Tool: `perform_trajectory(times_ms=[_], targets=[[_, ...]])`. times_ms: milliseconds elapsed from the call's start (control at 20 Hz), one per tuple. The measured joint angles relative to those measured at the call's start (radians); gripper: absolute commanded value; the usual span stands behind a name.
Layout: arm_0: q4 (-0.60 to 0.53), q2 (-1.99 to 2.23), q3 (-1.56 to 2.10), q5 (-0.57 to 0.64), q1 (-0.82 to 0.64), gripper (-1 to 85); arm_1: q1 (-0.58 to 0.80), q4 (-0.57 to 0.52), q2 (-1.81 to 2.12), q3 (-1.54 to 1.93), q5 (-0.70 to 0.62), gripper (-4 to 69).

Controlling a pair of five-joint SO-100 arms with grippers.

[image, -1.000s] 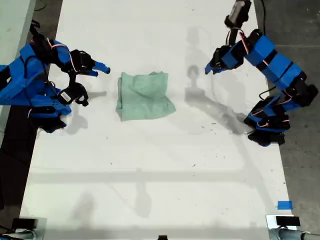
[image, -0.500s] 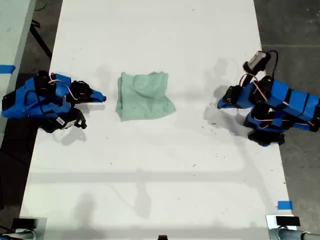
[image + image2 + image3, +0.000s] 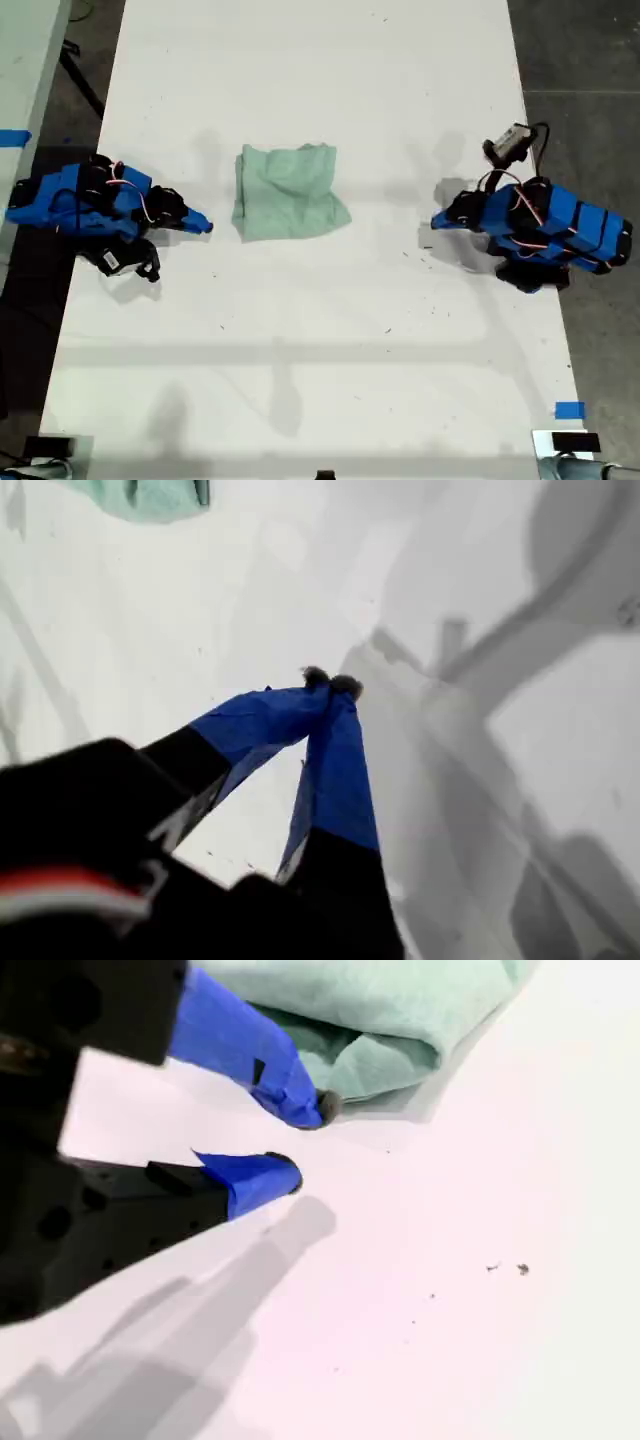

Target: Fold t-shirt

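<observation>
The t-shirt (image 3: 288, 192) lies folded into a rough pale-green square on the white table (image 3: 320, 330), left of centre in the exterior view. My second gripper (image 3: 203, 226) rests low on the table a short way off the shirt's edge, on the exterior view's left. Its fingers stand open with nothing between them (image 3: 305, 1142), and the t-shirt (image 3: 380, 1010) lies just beyond the tips. My first gripper (image 3: 437, 221) sits low at the exterior view's right, well apart from the shirt. It is shut, tips touching (image 3: 330, 683), with only a corner of the t-shirt (image 3: 140, 495) in sight.
Both arms lie folded down near the table's long edges. Dark floor runs beyond each edge. A blue tape piece (image 3: 568, 410) marks the near corner at the exterior view's right. Small specks dot the tabletop.
Both arms have dropped from raised poses and folded down onto the table, pulling back toward their bases. The t-shirt has not moved.
</observation>
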Motion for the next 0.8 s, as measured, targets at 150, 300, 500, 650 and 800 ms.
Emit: perform_trajectory(times_ms=[150,300,500,650,800], targets=[[0.000,0.000,0.000,0.000,0.046,9.3,-0.003,0.000,0.002,0.000,-0.252,0.8],[0.000,0.000,0.000,0.000,0.071,9.3,0.003,0.000,0.002,0.000,-0.273,0.8],[0.000,0.000,0.000,0.000,0.072,9.3,0.005,0.002,0.002,0.000,-0.273,0.8],[0.000,0.000,0.000,0.000,0.072,9.3,0.005,0.002,0.002,0.000,-0.278,0.8],[0.000,0.000,0.000,0.000,0.072,9.3,0.005,0.002,0.002,0.000,-0.278,0.8]])
